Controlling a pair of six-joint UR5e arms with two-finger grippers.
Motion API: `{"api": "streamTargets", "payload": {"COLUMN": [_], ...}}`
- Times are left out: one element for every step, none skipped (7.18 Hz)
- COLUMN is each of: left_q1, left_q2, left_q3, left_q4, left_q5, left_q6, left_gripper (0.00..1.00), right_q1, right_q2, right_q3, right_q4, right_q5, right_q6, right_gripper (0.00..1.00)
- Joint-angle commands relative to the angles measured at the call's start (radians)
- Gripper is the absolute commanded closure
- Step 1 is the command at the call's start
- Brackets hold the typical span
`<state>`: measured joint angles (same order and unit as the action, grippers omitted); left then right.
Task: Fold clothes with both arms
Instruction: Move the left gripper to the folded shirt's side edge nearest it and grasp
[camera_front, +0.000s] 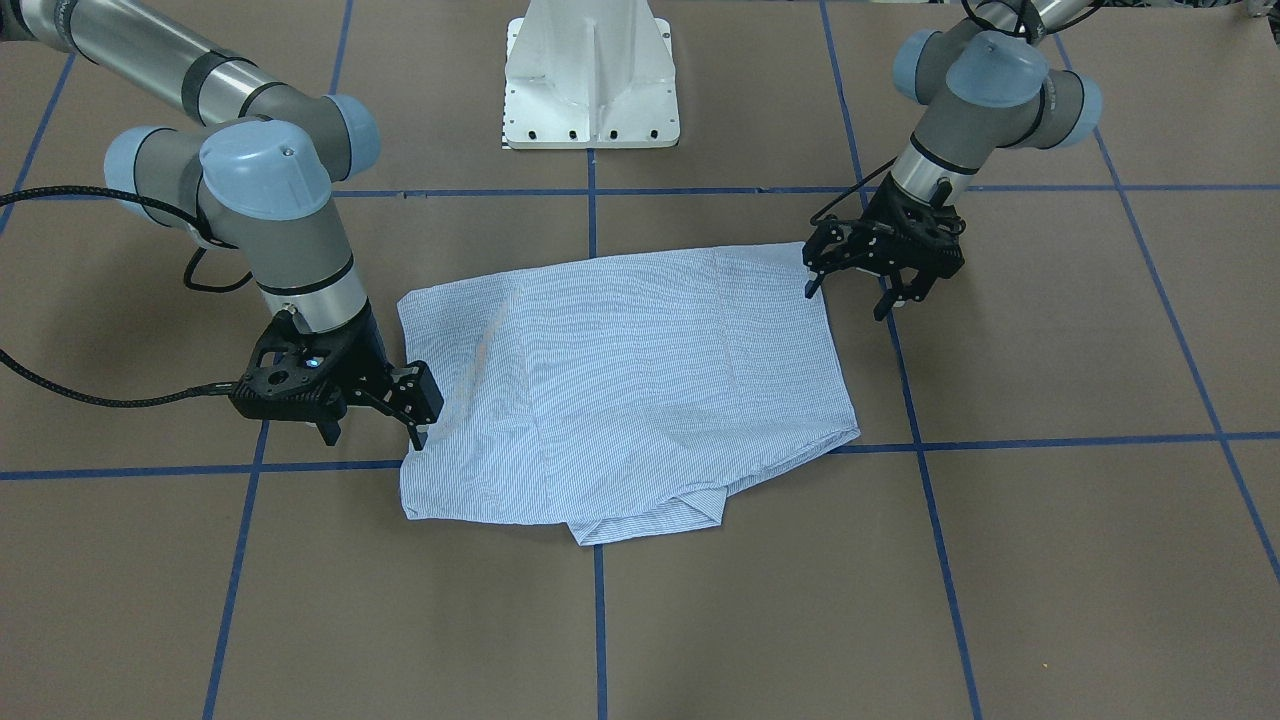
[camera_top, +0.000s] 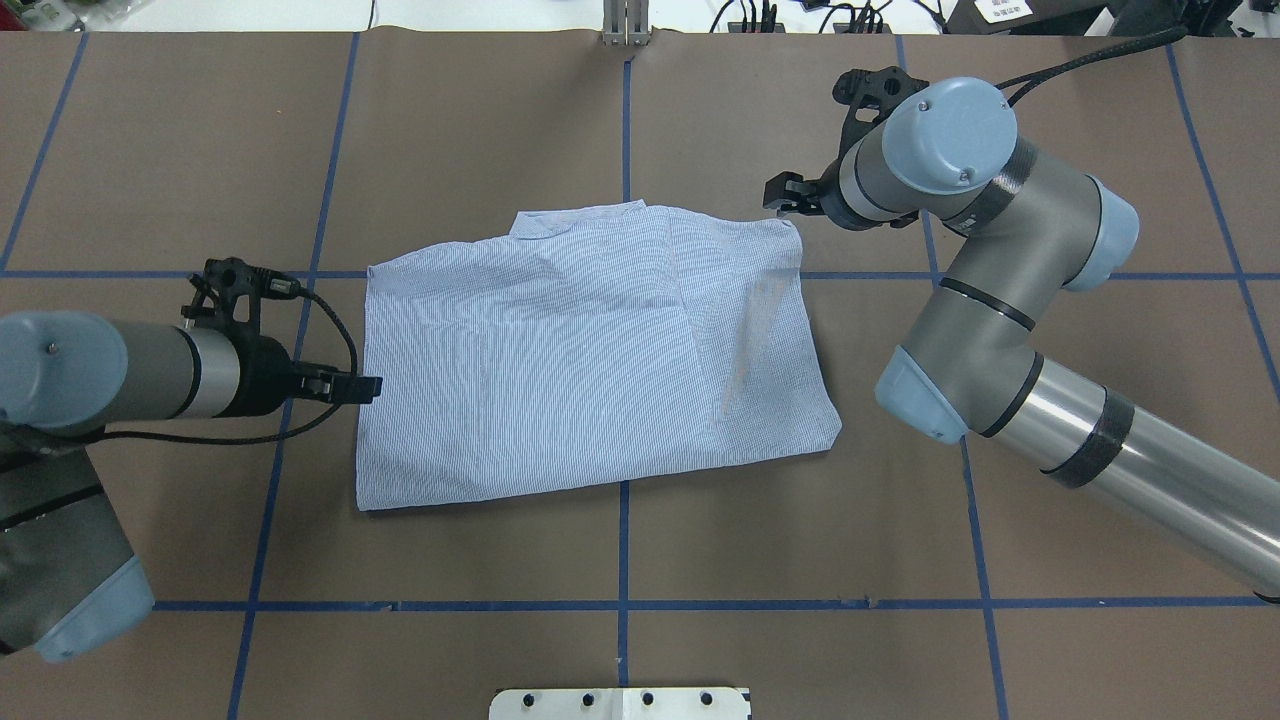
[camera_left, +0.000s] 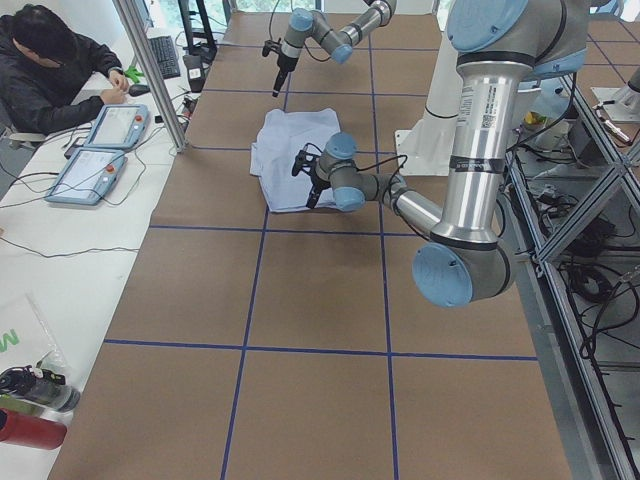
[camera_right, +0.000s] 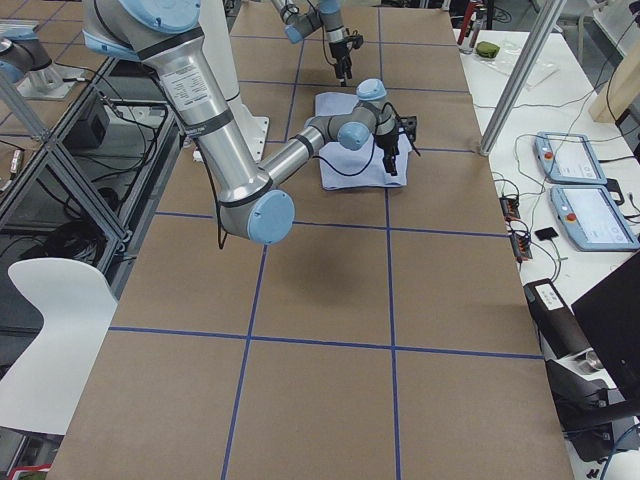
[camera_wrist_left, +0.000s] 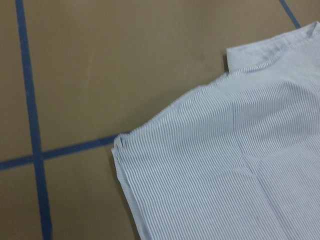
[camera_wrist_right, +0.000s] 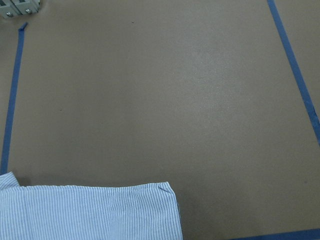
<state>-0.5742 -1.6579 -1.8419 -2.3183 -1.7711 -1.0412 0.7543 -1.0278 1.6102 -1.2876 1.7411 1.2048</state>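
Observation:
The light blue-and-white striped shirt (camera_front: 630, 380) lies flat in a folded, roughly rectangular shape on the brown table, its collar (camera_top: 570, 218) on the far side from the robot. It also shows in the overhead view (camera_top: 580, 350) and in both wrist views (camera_wrist_left: 225, 165) (camera_wrist_right: 85, 212). My left gripper (camera_front: 848, 295) is open and empty, just off the shirt's near left corner; it also shows in the overhead view (camera_top: 350, 385). My right gripper (camera_front: 372, 435) is open and empty at the shirt's right edge near its far corner; it also shows in the overhead view (camera_top: 790, 195). No buttons or pocket show.
The white pedestal base (camera_front: 590, 80) stands at the robot's side of the table. Blue tape lines (camera_front: 600, 620) grid the brown surface. In the exterior left view an operator (camera_left: 50, 60) sits by two teach pendants (camera_left: 100, 150) behind a metal post (camera_left: 150, 70).

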Motion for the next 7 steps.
{"api": "streamTargets", "payload": {"left_q1": [0.091, 0.111, 0.155, 0.180, 0.183, 0.185, 0.192], "left_q2": [0.033, 0.032, 0.029, 0.027, 0.029, 0.029, 0.030], "left_q3": [0.001, 0.000, 0.003, 0.004, 0.003, 0.001, 0.000], "left_q4": [-0.056, -0.058, -0.058, -0.058, -0.058, -0.056, -0.056], "left_q5": [0.039, 0.039, 0.068, 0.090, 0.090, 0.090, 0.091], "left_q6": [-0.100, -0.112, -0.172, -0.186, -0.186, -0.186, -0.186], "left_gripper": [0.00, 0.02, 0.14, 0.19, 0.25, 0.29, 0.30], "right_q1": [-0.004, -0.004, -0.004, -0.006, -0.006, -0.006, -0.006], "right_q2": [-0.002, -0.003, -0.003, -0.003, -0.003, -0.003, -0.003], "right_q3": [0.005, 0.005, 0.008, 0.013, 0.013, 0.013, 0.013], "right_q4": [-0.001, 0.001, 0.001, -0.001, 0.001, 0.001, -0.001], "right_q5": [-0.023, -0.026, -0.032, -0.035, -0.035, -0.035, -0.035], "right_q6": [-0.001, -0.001, 0.001, -0.001, 0.001, 0.001, -0.001], "right_gripper": [0.00, 0.00, 0.00, 0.00, 0.00, 0.00, 0.00]}}
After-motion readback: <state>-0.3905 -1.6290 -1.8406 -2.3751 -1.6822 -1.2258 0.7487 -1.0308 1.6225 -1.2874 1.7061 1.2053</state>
